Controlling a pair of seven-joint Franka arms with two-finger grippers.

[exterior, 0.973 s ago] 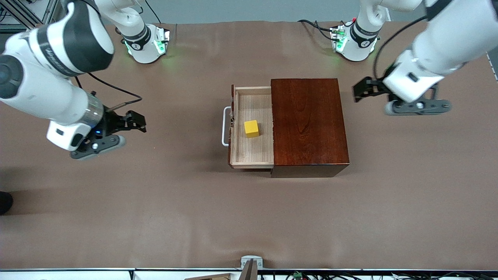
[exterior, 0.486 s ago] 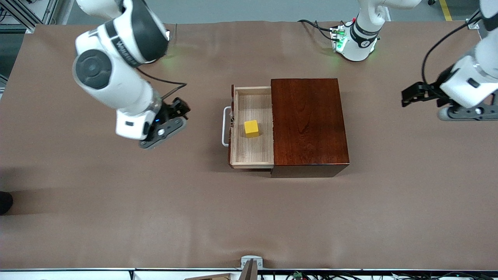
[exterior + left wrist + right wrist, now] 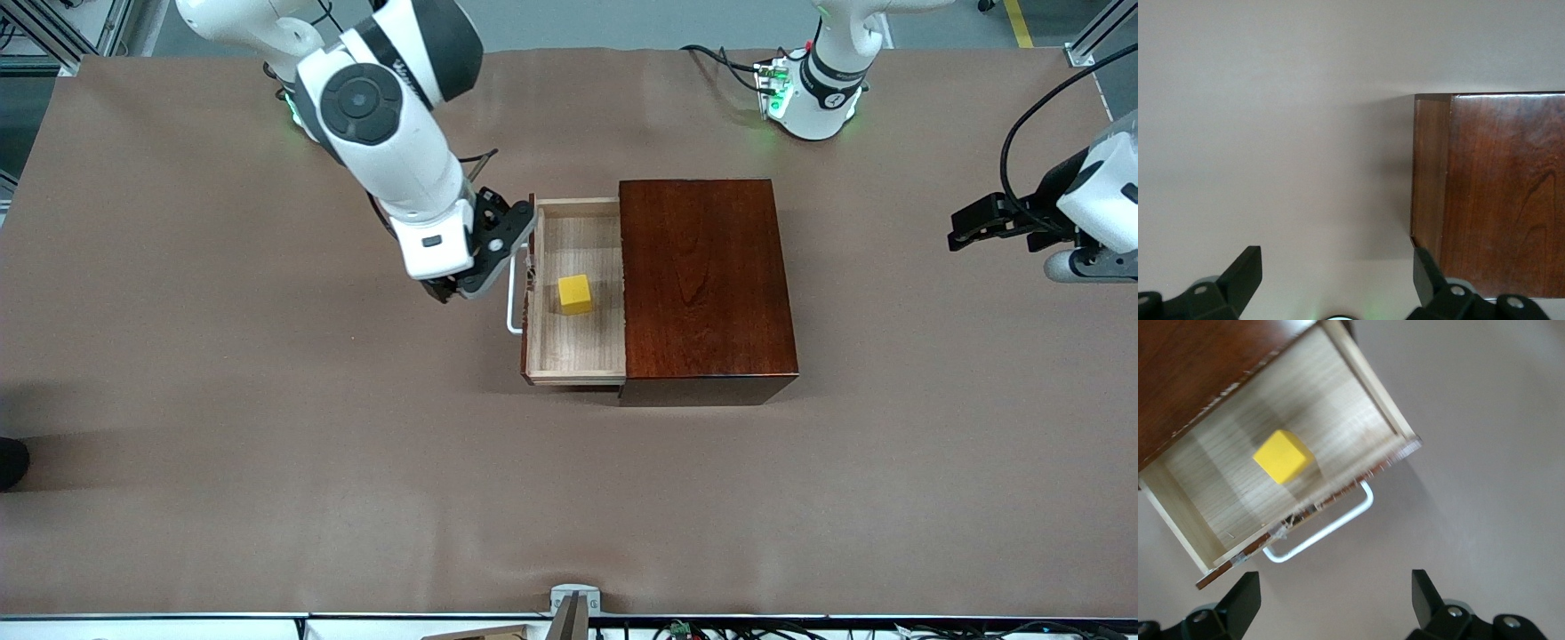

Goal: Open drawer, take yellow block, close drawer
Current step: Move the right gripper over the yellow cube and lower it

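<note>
The dark reddish-brown box [image 3: 707, 284] stands mid-table. Its light-wood drawer [image 3: 578, 347] is pulled out toward the right arm's end, with the white bar handle [image 3: 513, 293] on its front. The yellow block [image 3: 575, 294] sits in the drawer. My right gripper [image 3: 487, 253] is open and empty, over the table just beside the handle. Its wrist view shows the block [image 3: 1283, 456], the drawer [image 3: 1211, 480], the handle [image 3: 1321, 532] and the open gripper [image 3: 1336, 600]. My left gripper [image 3: 969, 227] is open and empty over the table's left-arm end. Its wrist view shows the box [image 3: 1498, 193] past the open gripper [image 3: 1338, 280].
Brown cloth covers the table. A small metal bracket [image 3: 573, 597] sits at the table edge nearest the front camera. Cables [image 3: 720, 58] lie by the left arm's base. A dark object [image 3: 11, 462] shows at the right arm's end.
My right arm has swung in from the table's end toward the drawer handle. My left arm has pulled away from the box toward its end of the table. Drawer and block have not moved.
</note>
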